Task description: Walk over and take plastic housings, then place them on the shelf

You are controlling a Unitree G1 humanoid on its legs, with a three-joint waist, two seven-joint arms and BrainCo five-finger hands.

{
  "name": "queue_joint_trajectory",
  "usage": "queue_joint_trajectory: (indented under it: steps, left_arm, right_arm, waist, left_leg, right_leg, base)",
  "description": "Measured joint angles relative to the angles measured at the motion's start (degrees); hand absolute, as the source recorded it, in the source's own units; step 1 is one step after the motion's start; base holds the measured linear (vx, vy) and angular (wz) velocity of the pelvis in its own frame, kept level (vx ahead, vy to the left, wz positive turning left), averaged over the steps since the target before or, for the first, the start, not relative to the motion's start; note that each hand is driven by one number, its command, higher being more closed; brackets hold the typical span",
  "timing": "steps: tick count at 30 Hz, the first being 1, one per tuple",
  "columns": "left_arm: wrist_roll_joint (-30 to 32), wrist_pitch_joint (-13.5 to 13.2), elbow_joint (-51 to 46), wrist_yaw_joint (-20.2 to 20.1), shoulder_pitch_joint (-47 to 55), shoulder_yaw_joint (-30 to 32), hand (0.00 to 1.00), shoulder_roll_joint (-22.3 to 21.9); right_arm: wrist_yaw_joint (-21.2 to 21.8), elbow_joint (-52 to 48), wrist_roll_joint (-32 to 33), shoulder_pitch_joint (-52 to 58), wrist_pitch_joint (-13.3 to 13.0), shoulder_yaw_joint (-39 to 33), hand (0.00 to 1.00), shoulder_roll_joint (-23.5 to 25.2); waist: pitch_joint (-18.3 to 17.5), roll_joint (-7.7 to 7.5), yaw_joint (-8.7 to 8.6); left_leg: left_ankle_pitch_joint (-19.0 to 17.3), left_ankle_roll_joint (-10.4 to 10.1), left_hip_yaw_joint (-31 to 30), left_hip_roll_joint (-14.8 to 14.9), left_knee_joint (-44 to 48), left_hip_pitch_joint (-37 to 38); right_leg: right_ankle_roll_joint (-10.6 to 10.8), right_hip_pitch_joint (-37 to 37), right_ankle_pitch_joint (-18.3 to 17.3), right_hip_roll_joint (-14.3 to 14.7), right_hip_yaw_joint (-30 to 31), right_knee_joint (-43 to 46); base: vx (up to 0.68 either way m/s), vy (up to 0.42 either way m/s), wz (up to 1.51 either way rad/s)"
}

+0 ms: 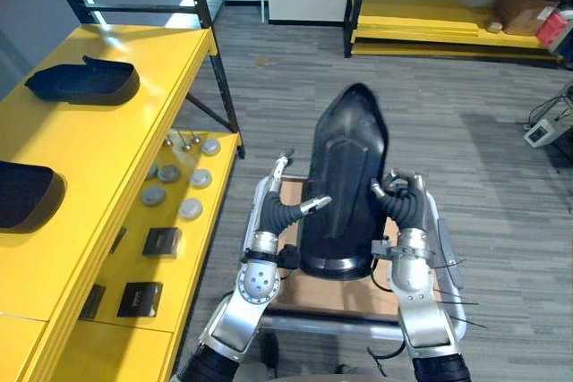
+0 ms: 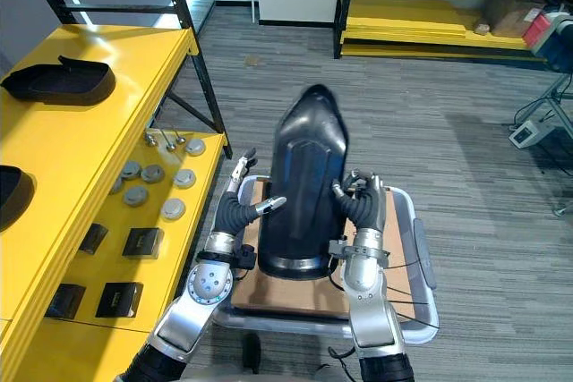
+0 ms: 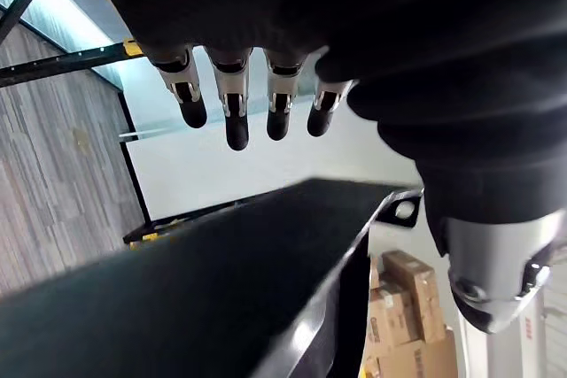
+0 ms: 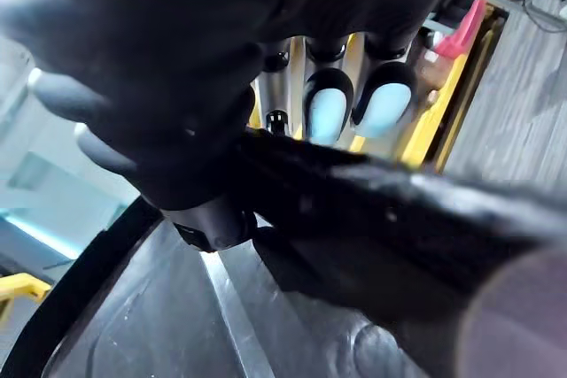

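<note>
A large black plastic housing (image 1: 345,185) stands tilted between my two hands, its lower end just over a cart (image 1: 430,221). My left hand (image 1: 285,212) is at its left side, thumb against the shell; in the left wrist view its fingers (image 3: 235,99) stretch straight above the housing's dark edge (image 3: 204,298). My right hand (image 1: 405,201) is curled round the housing's right rim, and in the right wrist view its fingers (image 4: 330,105) hook over that rim (image 4: 372,210). Two more black housings (image 1: 85,82) (image 1: 25,194) lie on the yellow shelf top (image 1: 116,140) at the left.
The cart carries a brown board (image 1: 313,297) under the housing. A lower yellow shelf level (image 1: 210,221) holds several grey discs (image 1: 190,208) and small black boxes (image 1: 162,241). More yellow racking (image 1: 448,15) stands at the far back, with a white device (image 1: 543,133) on the grey floor at the right.
</note>
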Motion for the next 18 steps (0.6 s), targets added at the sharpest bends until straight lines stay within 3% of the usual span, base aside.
queue_joint_trajectory:
  steps: [5,6,10,18]
  left_arm:
    - [-0.01,0.73,2.19,0.01,-1.82,-0.90,0.00,0.14]
    - [-0.01,0.89,2.21,0.00,-1.82,-1.02,1.00,0.14]
    - [-0.25,1.04,2.94,0.04,-1.88,-1.24,1.00,0.13]
    - [-7.58,1.11,6.65,-0.16,-1.92,-1.59,1.00,0.08]
  right_arm:
    - [-0.06,0.00,0.53,0.01,0.01,0.02,1.00,-0.15]
    - [-0.06,0.00,0.53,0.01,0.01,0.02,1.00,-0.16]
    - [-0.08,0.00,0.53,0.01,0.01,0.02,1.00,-0.26]
    - [-0.58,-0.31,1.02,0.02,0.01,0.51,1.00,-0.38]
  waist:
    - [-0.71,-0.05,-0.32]
    - [-0.95,-0.05,-0.42]
    - [-2.16,-0.14,-0.56]
    - [-3.14,-0.22,-1.20]
  left_leg:
    - [0.03,0.01,0.00,-0.13,-0.10,0.00]
    - [0.04,0.02,-0.01,-0.17,-0.14,0.00]
    - [0.05,0.01,-0.02,-0.34,-0.45,0.12]
    - [0.11,0.04,-0.11,-0.38,-0.61,0.12]
  right_leg:
    - [0.18,-0.02,0.25,-0.02,0.04,-0.12]
    - [0.21,-0.02,0.27,-0.02,0.04,-0.18]
    - [0.26,-0.01,0.56,-0.01,0.01,-0.96]
    - [0.26,0.24,0.56,-0.03,-0.04,-1.00]
  base:
    - [0.00,0.000,0.00]
    - [0.00,0.000,0.00]
    - [0.00,0.000,0.00]
    - [0.00,0.000,0.00]
